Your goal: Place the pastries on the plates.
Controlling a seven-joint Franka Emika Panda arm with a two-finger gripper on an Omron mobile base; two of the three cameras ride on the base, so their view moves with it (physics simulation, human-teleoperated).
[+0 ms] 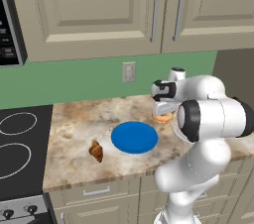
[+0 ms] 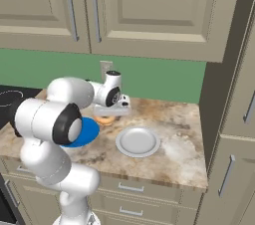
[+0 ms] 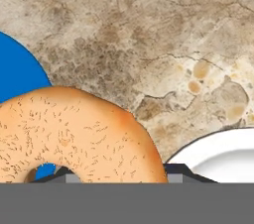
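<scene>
Donut (image 3: 74,136) lies nearest the hand camera, a golden-tan ring crowding the lower left of that view, its hole at the bottom edge with blue showing through. Jaws: dark finger tips show either side of the ring at the bottom edge, so they appear to be clamped on it, though contact itself is hidden by the pastry. In the left base view the gripper (image 1: 162,111) sits directly over the donut, near the back of the counter (image 1: 74,124).

Outward from the jaws: the blue plate (image 1: 134,137) lies just beside the donut, toward the stove side; its edge enters the hand view at left. The white plate (image 2: 138,141) lies on the other side, toward the counter's open end, its rim cutting into the hand view's lower right corner. The donut thus sits between the two plates, with bare stone-pattern counter beyond.

Croissant (image 1: 96,151) rests on the counter on the far side of the blue plate from the gripper, well apart from it, untouched.

Assessment: neither plate holds a pastry. The coming move likely turns on a short sideways carry; either plate is near, the blue appearing marginally closer.
</scene>
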